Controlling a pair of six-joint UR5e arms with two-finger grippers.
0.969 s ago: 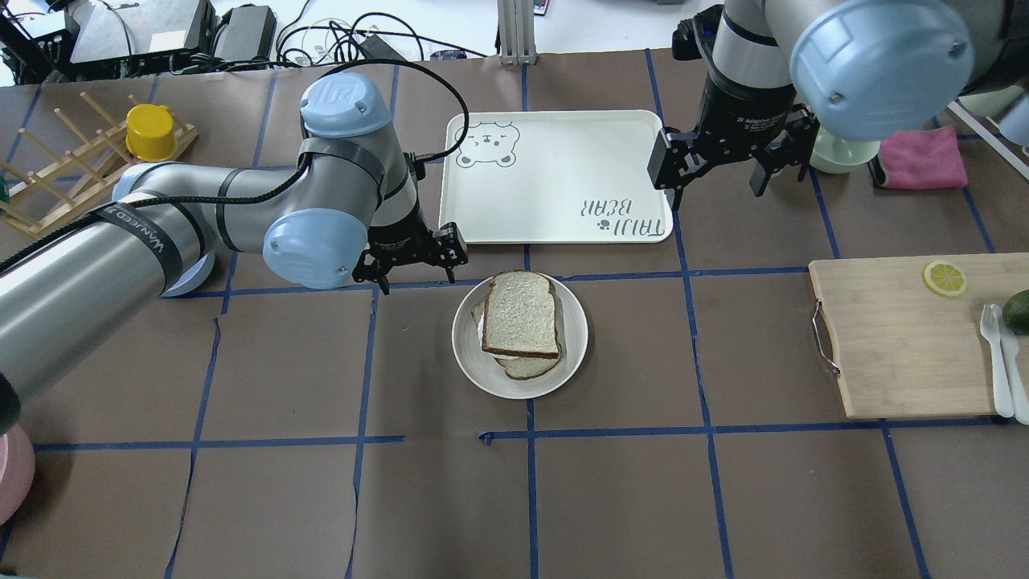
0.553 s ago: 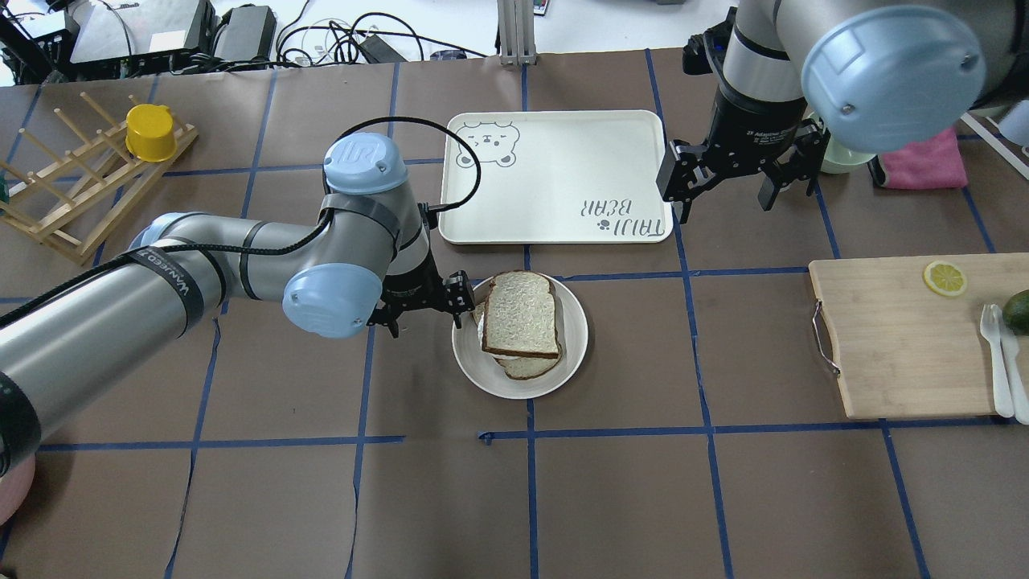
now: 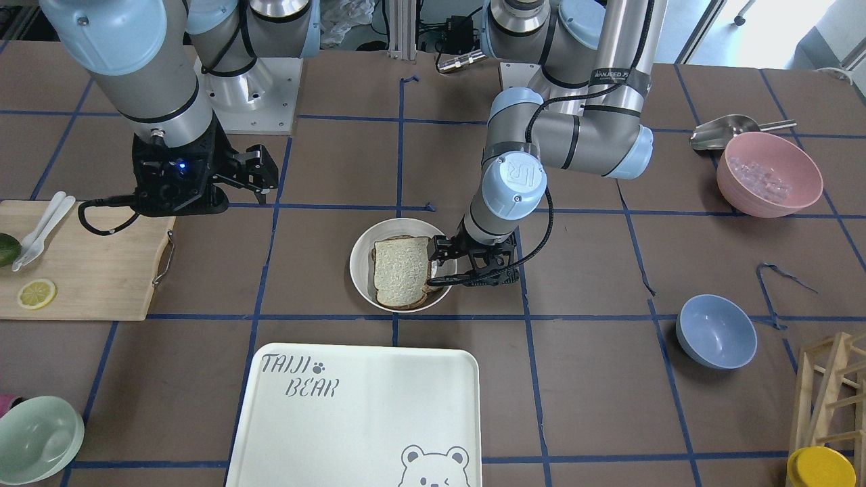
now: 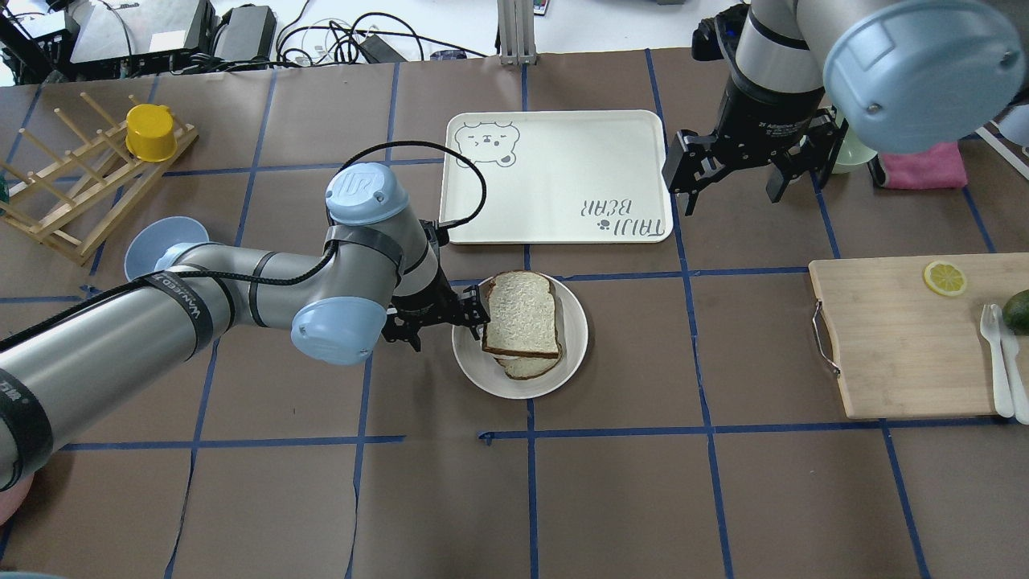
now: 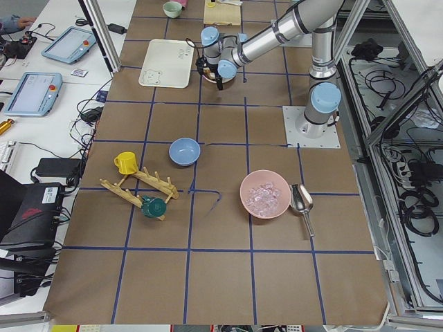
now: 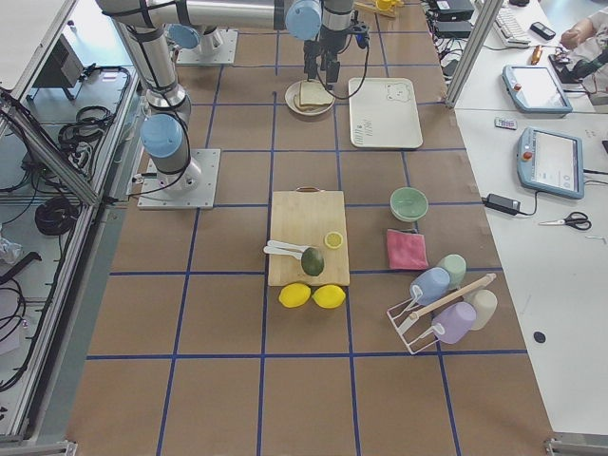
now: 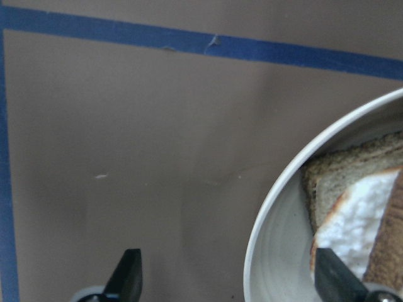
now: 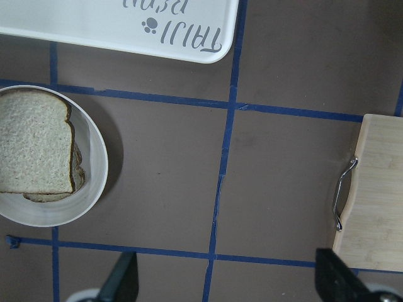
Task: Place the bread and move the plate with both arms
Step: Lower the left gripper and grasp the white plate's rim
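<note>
The bread (image 4: 522, 315), a plain speckled slice, lies on top of a stack on the round off-white plate (image 4: 575, 354) at mid table. It also shows in the front view (image 3: 400, 270) and the right wrist view (image 8: 34, 151). Under it lies a second slice with white egg (image 7: 352, 220). My left gripper (image 4: 446, 322) is open and low at the plate's left rim. In the left wrist view (image 7: 230, 283) one finger is outside the rim (image 7: 258, 251) and one is over the plate. My right gripper (image 4: 733, 189) is open and empty, up beside the tray's right edge.
A white bear-print tray (image 4: 555, 177) lies just behind the plate. A wooden cutting board (image 4: 900, 338) with a lemon slice and cutlery is at the right. A blue bowl (image 4: 161, 241), a wooden rack with a yellow cup (image 4: 150, 133) and a pink cloth (image 4: 924, 165) are around.
My left gripper has moved forward and right from near the tray's corner, and now straddles the plate's left rim. My right arm has drifted slightly to the right. Bread and plate have not moved.
</note>
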